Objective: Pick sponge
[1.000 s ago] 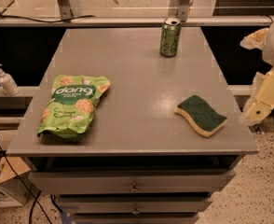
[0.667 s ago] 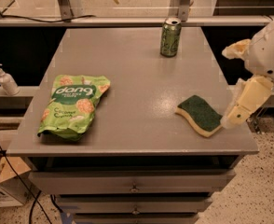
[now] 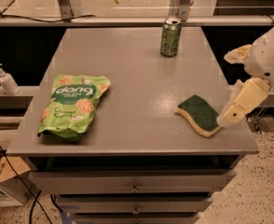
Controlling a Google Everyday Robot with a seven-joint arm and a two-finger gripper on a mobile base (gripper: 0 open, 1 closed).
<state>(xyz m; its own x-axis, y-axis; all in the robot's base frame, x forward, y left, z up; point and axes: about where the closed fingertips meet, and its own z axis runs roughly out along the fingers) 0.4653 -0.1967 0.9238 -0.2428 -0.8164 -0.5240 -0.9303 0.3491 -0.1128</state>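
The sponge [image 3: 200,114], dark green on top over pale yellow foam, lies flat near the front right corner of the grey table [image 3: 137,78]. My gripper [image 3: 230,88] comes in from the right, just off the table's right edge. It is open and empty. Its lower cream finger [image 3: 242,105] slants down with the tip right beside the sponge's right end; whether it touches the sponge I cannot tell. The upper finger [image 3: 237,54] is higher, clear of the sponge.
A light-green snack bag [image 3: 74,105] lies at the table's front left. A green can [image 3: 170,36] stands upright at the back, right of centre. A pump bottle [image 3: 5,80] stands on a lower ledge to the left. Drawers sit below the tabletop.
My gripper has moved slightly left and a little lower, staying beside the sponge. The sponge, bag and can have not moved.
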